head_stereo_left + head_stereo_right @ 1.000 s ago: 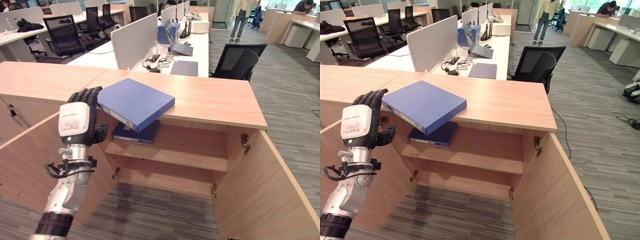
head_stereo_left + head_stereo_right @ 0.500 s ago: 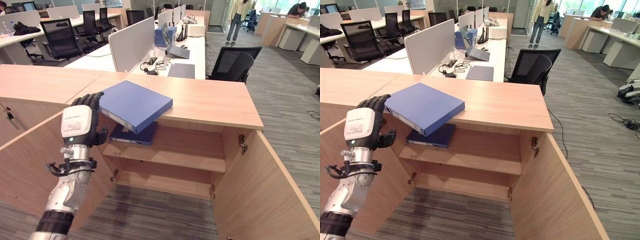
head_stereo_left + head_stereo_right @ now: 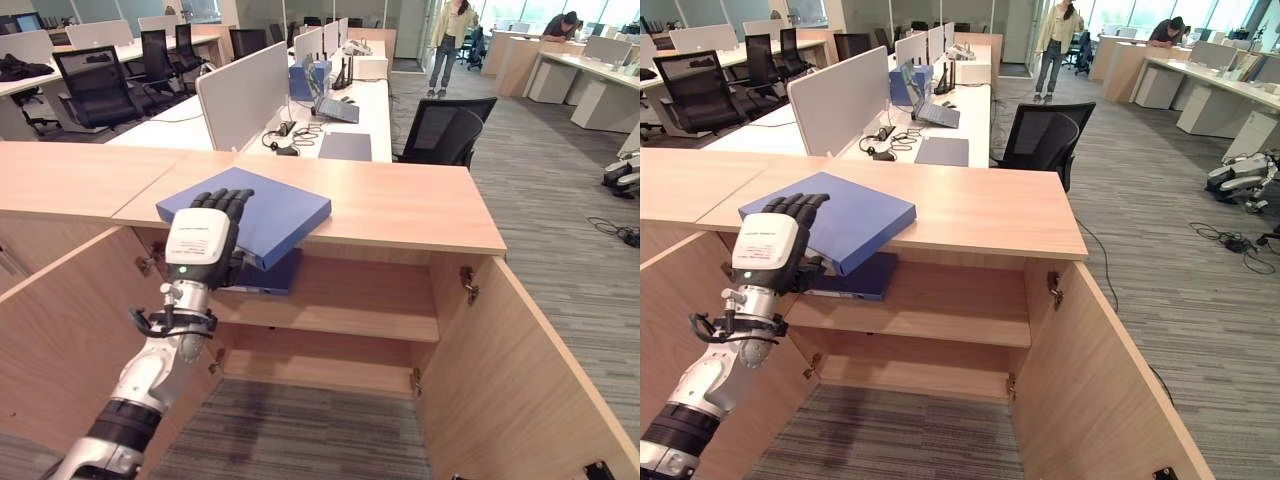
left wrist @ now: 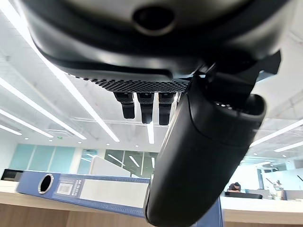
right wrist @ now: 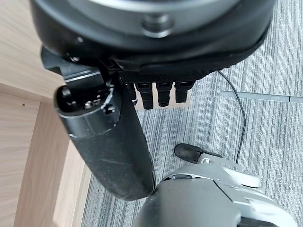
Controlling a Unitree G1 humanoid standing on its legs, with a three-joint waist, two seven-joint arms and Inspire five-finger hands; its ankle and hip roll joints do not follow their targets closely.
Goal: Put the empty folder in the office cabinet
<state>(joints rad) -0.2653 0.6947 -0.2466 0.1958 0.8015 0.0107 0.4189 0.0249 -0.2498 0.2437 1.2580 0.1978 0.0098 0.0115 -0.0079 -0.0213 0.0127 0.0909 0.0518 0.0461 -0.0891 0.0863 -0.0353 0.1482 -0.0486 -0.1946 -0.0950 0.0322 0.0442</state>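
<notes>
A blue folder (image 3: 275, 205) lies on the wooden cabinet top (image 3: 400, 200), with its near corner hanging over the front edge above the open cabinet. My left hand (image 3: 200, 240) is raised in front of the folder's near edge, fingers (image 3: 225, 200) fairly straight over its top. In the left wrist view the folder's spine (image 4: 85, 191) shows past the thumb (image 4: 199, 156), with a gap below the fingers. A second blue folder (image 3: 262, 282) lies on the upper shelf (image 3: 360, 305). My right hand (image 5: 118, 142) hangs open over the carpet.
Both cabinet doors stand open: the left door (image 3: 60, 340) beside my arm, the right door (image 3: 520, 380) swung out. A lower shelf (image 3: 320, 365) sits under the upper one. Behind the cabinet are a black office chair (image 3: 445, 130), desks with dividers, and a person standing far back (image 3: 452, 30).
The camera has shifted. My left hand has moved right along the folder's near edge, from its left corner to in front of its middle, fingers now over the top.
</notes>
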